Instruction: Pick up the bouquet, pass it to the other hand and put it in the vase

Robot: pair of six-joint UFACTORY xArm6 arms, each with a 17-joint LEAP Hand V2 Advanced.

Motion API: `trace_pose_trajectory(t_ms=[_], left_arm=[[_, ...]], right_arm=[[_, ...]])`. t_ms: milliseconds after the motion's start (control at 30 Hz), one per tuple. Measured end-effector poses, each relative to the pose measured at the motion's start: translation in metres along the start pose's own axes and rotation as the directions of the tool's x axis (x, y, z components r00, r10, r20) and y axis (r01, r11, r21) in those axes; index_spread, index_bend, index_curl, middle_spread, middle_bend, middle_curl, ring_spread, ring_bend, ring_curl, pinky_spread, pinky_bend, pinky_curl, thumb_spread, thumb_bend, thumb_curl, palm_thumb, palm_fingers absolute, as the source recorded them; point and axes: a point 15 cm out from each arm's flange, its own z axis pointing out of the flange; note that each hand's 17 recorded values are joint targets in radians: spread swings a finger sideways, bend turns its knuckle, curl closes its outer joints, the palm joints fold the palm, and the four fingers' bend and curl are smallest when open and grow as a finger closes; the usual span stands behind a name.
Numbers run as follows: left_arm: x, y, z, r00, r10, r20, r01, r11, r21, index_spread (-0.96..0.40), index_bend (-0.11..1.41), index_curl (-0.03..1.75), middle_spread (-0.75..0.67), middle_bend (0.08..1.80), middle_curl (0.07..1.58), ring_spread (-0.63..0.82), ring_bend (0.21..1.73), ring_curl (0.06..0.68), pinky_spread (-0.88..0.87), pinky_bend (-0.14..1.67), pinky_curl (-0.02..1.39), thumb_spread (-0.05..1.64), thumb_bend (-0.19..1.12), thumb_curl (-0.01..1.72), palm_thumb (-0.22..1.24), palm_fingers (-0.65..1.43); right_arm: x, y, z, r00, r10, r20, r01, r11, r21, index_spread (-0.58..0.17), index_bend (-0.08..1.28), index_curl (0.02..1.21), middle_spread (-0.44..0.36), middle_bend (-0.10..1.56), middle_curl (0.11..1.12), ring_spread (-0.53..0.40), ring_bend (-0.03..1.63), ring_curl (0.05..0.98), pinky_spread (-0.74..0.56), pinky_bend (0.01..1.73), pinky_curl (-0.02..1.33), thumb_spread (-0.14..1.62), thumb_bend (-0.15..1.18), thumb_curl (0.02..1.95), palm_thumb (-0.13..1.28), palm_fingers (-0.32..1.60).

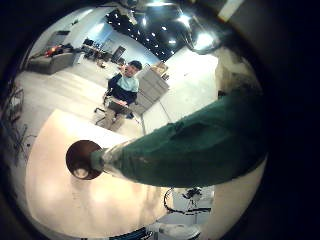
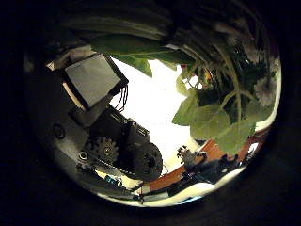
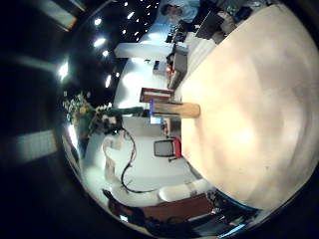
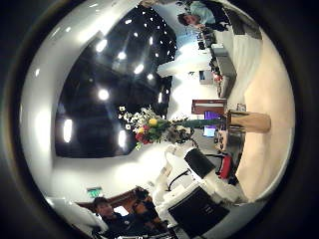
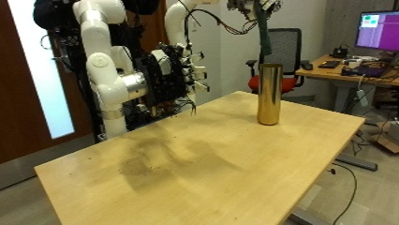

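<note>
So the left hand point(image 5: 263, 7) is way up at the far side of the scene, fingers clamped round the bouquet of white and yellow flowers with a dark green wrapped stem point(image 5: 266, 37). The stem hangs straight down, right above the tall gold cylinder vase point(image 5: 268, 94), its lower end just over the rim, not inside as far as I can tell. The vase stands upright near the far right edge of the light wooden table point(image 5: 187, 159).

From the left palm, the leaves point(image 2: 212, 118) sit right up against the fingers point(image 2: 118, 146), and the vase's mouth point(image 1: 82, 158) is directly below the stem point(image 1: 190, 150).

The right hand point(image 5: 175, 70) hangs off to the left, well apart from the vase, fingers loose and holding nothing.
</note>
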Motion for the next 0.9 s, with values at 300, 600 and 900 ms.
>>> trace_pose_trajectory(t_ms=[300,600,900], left_arm=[[-0.017,-0.004,0.005,1.0,-0.016,-0.002,0.016,1.0,0.01,-0.65,0.33,1.51,-0.48,1.18,0.9,-0.41,1.42,0.6,-0.57,1.11,0.76,0.22,-0.03,0.93,1.1,1.09],[-0.037,0.004,0.005,0.997,-0.071,-0.003,0.071,0.997,0.015,-0.64,0.3,1.52,-0.48,1.17,0.9,-0.41,1.42,0.597,-0.58,1.11,0.76,0.27,-0.03,0.91,1.05,1.08],[-0.085,0.027,0.006,0.988,-0.149,0.046,0.149,0.989,0.004,-0.32,0.11,1.2,-0.14,0.6,0.69,-0.1,0.98,0.429,-0.2,0.66,0.59,0.8,-0.06,0.61,0.54,-0.16]], right_arm=[[0.001,-0.001,-0.001,1.0,0.002,0.004,-0.002,1.0,0.003,-0.279,0.16,0.25,0.112,0.2,0.33,0.146,0.31,0.265,0.26,0.29,0.33,0.96,-0.02,0.55,0.94,0.06],[0.001,0.002,0.002,1.0,0.002,0.003,-0.002,1.0,-0.006,-0.278,0.16,0.26,0.113,0.2,0.33,0.147,0.31,0.263,0.27,0.28,0.33,0.96,-0.02,0.56,0.94,0.07],[0.006,0.007,0.003,1.0,0.021,0.007,-0.021,1.0,-0.003,-0.279,0.16,0.27,0.113,0.19,0.32,0.156,0.3,0.261,0.27,0.26,0.32,0.96,-0.02,0.56,0.94,0.1]])
